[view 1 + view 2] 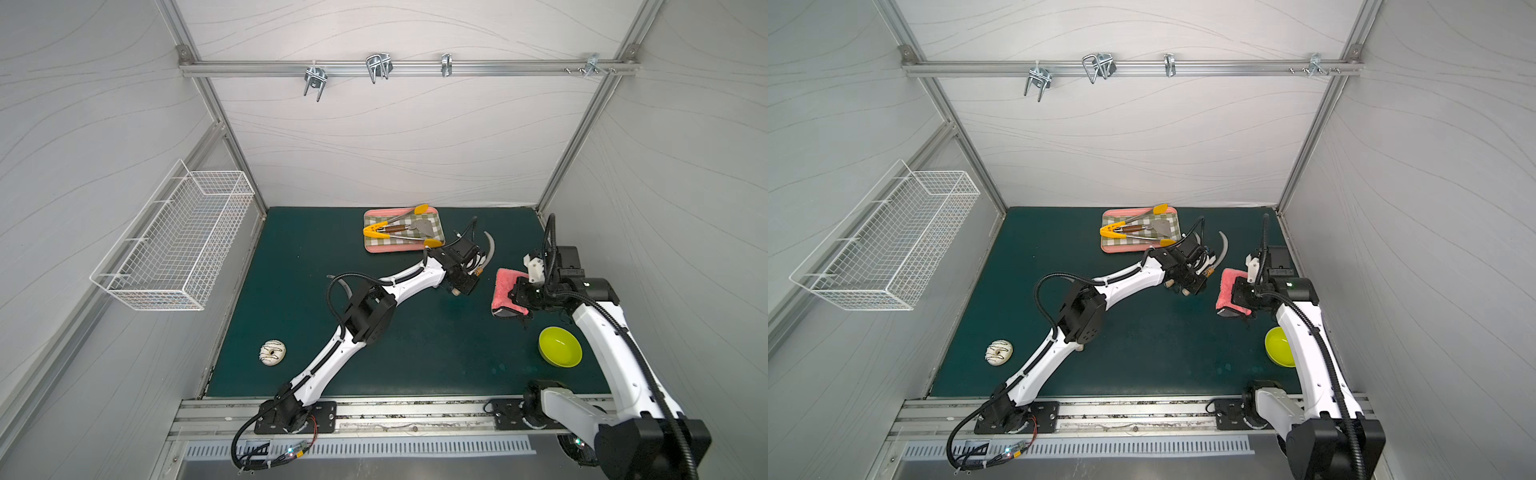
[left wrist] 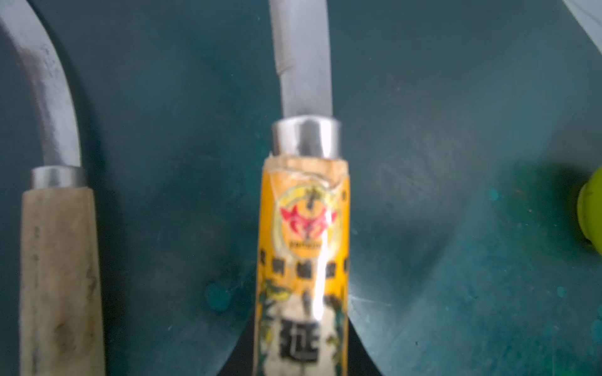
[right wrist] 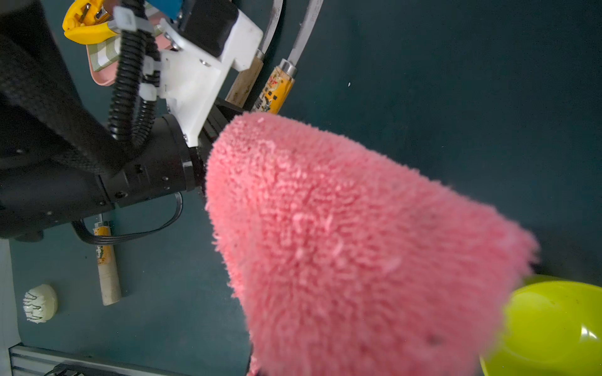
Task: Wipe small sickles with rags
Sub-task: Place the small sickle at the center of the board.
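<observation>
The rag (image 3: 358,244) fills the right wrist view, with the labelled sickle (image 3: 277,84) just beyond it. The left wrist view shows that sickle centred, a bare-handled sickle (image 2: 58,260) beside it. In a top view our left hand (image 1: 469,279) clamps the labelled handle, and our right hand (image 1: 517,293) is pinched shut on the rag, near the blade but apart. We judge wiping not begun: next, lay rag on blade and stroke along it.

1. Both top views look steeply down from high over the whole tabletop (image 1: 415,353) (image 1: 1163,353) — nearly identical.
2. Left wrist view: very near the labelled sickle (image 2: 303,244).
3. Right wrist view: close behind the rag (image 3: 358,244) — shares that sickle (image 3: 275,86).
</observation>
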